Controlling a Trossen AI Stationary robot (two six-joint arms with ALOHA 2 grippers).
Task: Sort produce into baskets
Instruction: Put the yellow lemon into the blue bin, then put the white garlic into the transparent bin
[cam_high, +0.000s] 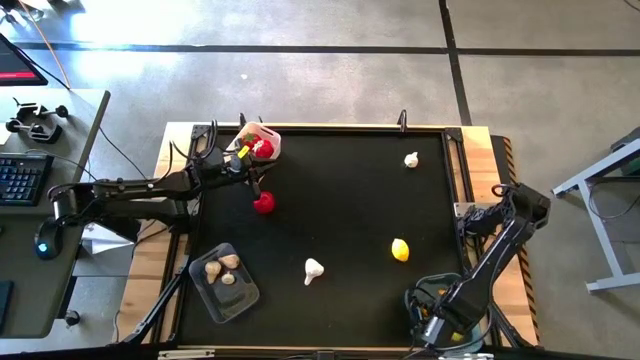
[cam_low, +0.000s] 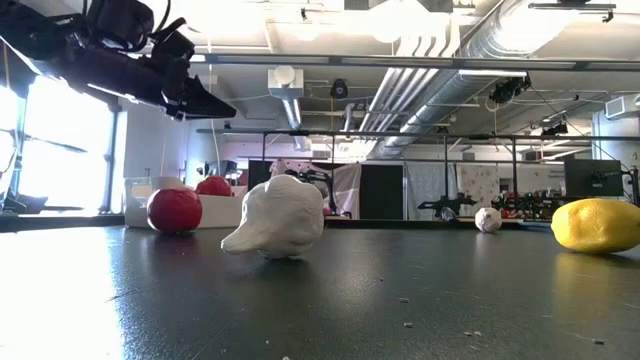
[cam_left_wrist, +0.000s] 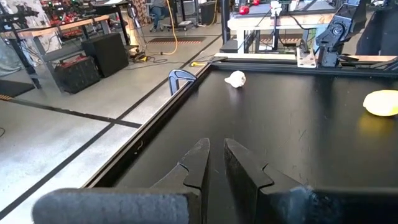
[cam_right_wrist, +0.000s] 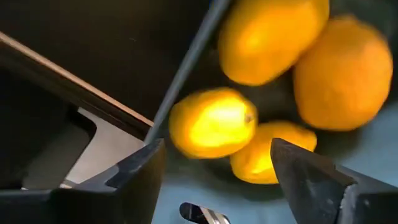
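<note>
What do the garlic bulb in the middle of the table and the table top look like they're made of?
Garlic bulb: likely moulded plastic or foam, matte; its surface is uniformly whitish with soft, simplified lobes. Table top: a black mat or coated board, it seems; semi-matte, with broad dull window glare and visible specks.

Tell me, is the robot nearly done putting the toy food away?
Partly. Garlic bulbs already lie in the clear tub, tomatoes in the white tub, lemons in the blue tub. The right gripper, open, is over those lemons. Left on the mat: one tomato, one lemon, two garlics.
</note>
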